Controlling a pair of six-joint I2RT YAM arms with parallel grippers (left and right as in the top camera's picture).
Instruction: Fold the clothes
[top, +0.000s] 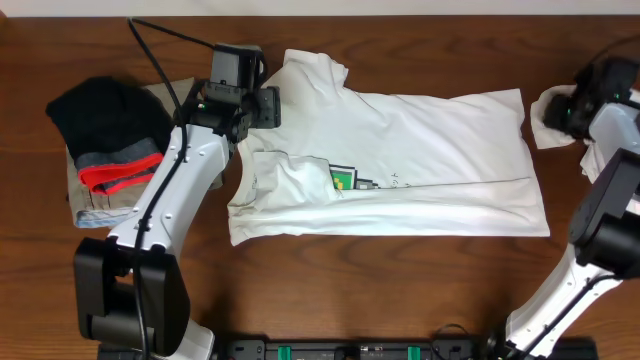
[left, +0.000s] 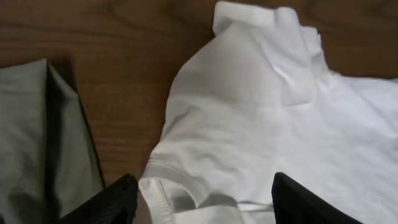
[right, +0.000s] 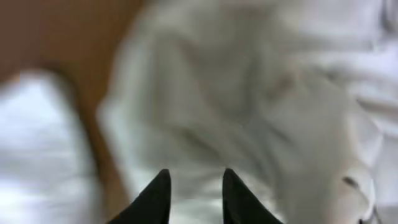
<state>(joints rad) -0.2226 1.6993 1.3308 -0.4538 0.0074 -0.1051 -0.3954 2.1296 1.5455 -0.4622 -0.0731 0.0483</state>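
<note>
**Two claws apart, one shirt half folded**

Overhead: the T-shirt (top: 430, 160) lies flat mid-table, with a lengthwise fold crossing its chest print. A pile (top: 105, 150) of black, grey-red and khaki sits to its left. The left arm reaches forward, with the left gripper (top: 266, 106) over the collar end. The right arm bends back at the far right edge, with the right gripper (top: 560, 108) over a small white garment (top: 545, 128).

Left wrist: the jaws stand wide apart above the neckline and hold nothing. Closing here could catch only one layer and drag the fold askew.

Right wrist: the view is blurred. The jaws are narrowly apart over white cloth, with nothing visibly pinched. A snagged edge could lift the garment.
</note>
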